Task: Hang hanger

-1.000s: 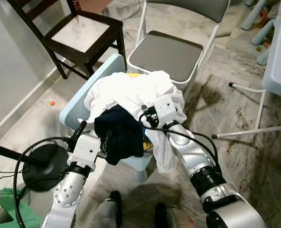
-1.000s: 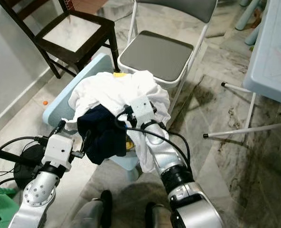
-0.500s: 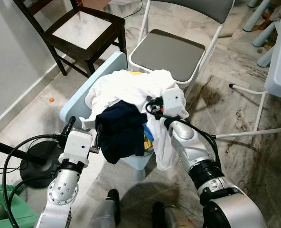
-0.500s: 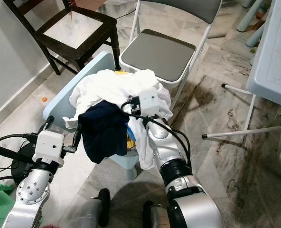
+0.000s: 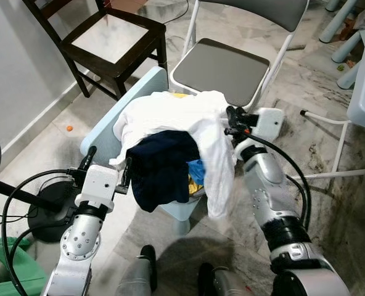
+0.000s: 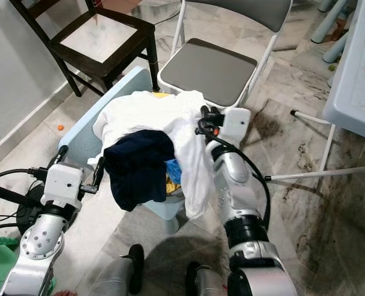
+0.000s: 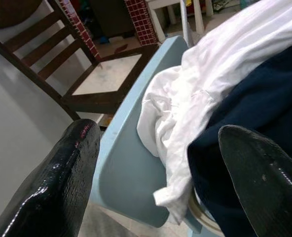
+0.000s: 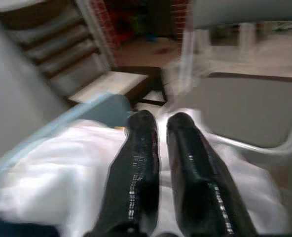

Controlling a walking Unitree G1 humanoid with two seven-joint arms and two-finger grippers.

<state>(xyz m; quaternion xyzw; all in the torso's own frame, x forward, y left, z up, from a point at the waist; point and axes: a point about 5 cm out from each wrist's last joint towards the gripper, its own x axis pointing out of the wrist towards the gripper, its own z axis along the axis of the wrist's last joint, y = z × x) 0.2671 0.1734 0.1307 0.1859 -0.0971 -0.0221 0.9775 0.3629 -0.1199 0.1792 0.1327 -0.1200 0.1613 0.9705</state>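
I see a heap of laundry on a small pale-blue plastic chair (image 5: 105, 132): a crumpled white cotton garment (image 5: 170, 117) spread over the top, and a dark navy garment (image 5: 161, 166) slumped down the near side.

My right gripper (image 6: 205, 121) sits at the far-right edge of the white garment, beside the grey-seated white folding chair (image 5: 222, 65). In the right wrist view its two black fingers (image 8: 138, 163) lie nearly together with only a slim gap between them, above white cloth; I cannot tell whether any fabric is pinched there. I judge this placement as a move up and away from the pile.

My left gripper (image 5: 105, 169) rests at the near-left of the pile, its fingers (image 7: 62, 182) spread wide with nothing between them, pointed at the hanging white hem and navy cloth, presumably ready to lift or steady the heap.

I cannot make out the hanger the task names; I judge it may lie buried under the clothing, so uncovering it comes first.

A dark wooden chair (image 5: 111, 37) stands behind, against the wall.
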